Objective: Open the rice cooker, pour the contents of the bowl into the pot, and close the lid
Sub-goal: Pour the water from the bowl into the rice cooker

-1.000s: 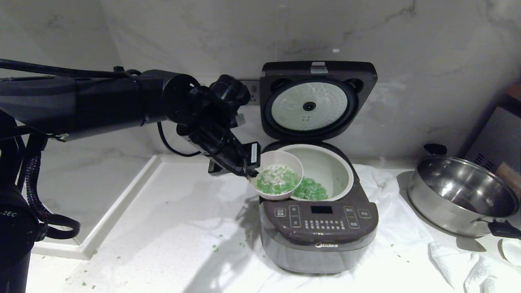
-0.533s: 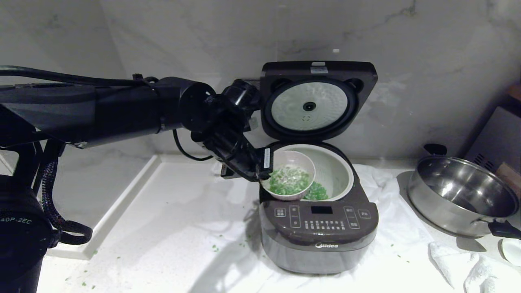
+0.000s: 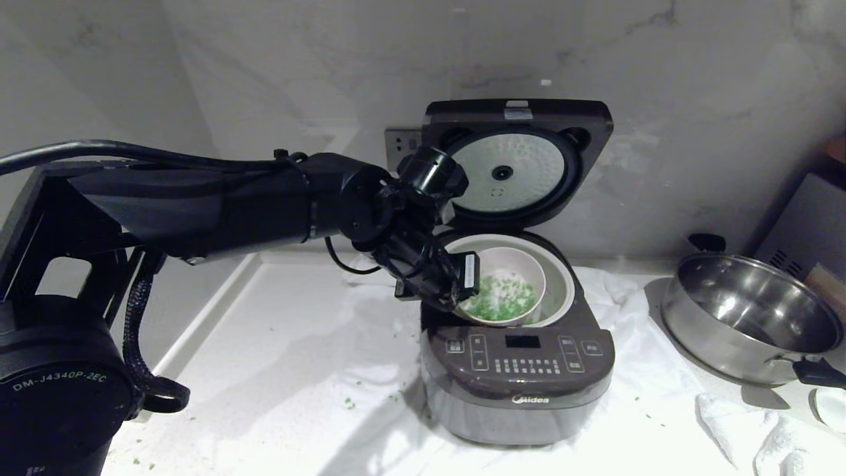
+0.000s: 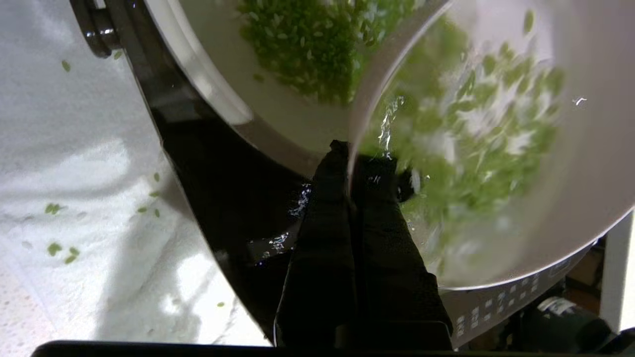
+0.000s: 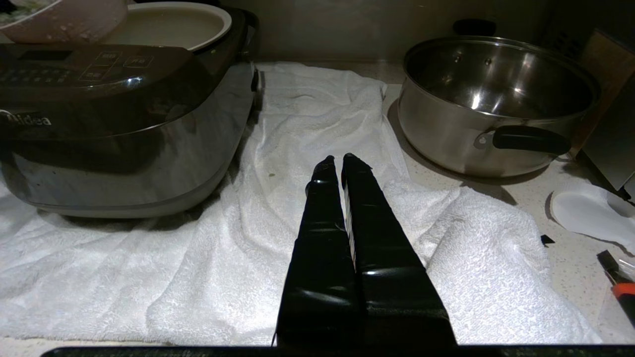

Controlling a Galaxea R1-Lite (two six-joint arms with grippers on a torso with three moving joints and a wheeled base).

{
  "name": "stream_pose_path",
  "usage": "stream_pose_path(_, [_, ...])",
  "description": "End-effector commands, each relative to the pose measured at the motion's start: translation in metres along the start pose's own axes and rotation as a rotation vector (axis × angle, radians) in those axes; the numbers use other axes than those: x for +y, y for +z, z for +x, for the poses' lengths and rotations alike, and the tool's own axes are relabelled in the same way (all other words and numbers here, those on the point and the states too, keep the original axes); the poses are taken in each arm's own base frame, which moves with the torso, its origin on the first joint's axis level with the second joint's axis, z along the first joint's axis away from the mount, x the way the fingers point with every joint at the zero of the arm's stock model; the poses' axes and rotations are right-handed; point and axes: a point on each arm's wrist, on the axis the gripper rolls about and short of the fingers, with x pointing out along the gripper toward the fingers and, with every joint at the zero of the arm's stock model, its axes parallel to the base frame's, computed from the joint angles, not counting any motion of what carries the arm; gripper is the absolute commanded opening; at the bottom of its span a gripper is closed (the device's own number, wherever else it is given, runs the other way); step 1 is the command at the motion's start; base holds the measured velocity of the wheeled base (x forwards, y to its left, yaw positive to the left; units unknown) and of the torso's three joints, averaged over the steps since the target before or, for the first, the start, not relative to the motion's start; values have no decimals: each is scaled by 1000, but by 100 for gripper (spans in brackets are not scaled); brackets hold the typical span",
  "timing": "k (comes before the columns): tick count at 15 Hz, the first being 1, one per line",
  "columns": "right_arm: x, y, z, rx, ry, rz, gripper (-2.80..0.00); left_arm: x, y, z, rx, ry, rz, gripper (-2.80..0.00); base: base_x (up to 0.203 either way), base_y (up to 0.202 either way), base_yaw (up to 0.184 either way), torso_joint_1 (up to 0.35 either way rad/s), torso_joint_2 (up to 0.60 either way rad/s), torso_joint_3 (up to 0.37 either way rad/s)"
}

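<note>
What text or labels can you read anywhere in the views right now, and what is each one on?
"Midea": front of the rice cooker, below its button panel; also partly seen in the right wrist view.
"DM-J4340P-2EC": round black motor housing of the left arm.
Button captions and digits on the cooker's panel: too small to read.
Sticker on the open lid: too small to read.

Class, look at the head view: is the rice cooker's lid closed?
No: the lid stands upright at the back of the rice cooker, showing its round inner plate, and the pot below is uncovered.
</note>
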Motion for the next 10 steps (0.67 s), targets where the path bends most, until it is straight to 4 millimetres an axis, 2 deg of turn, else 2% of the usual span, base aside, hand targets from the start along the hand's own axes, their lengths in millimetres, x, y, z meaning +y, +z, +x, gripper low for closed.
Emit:
stream_pose_path(1, [0, 0, 0, 0, 1, -1, -280, 2, 3, 2, -21, -8, -25, -280, 0, 0, 0, 0, 0, 0])
stream_pose_path(8, [0, 0, 0, 0, 1, -1, -280, 8, 18, 39, -138, -65, -145, -280, 0, 0, 0, 0, 0, 0])
stream_pose_path(10, [0, 0, 0, 0, 1, -1, -280, 17, 25, 45, -175, -67, -183, -280, 0, 0, 0, 0, 0, 0])
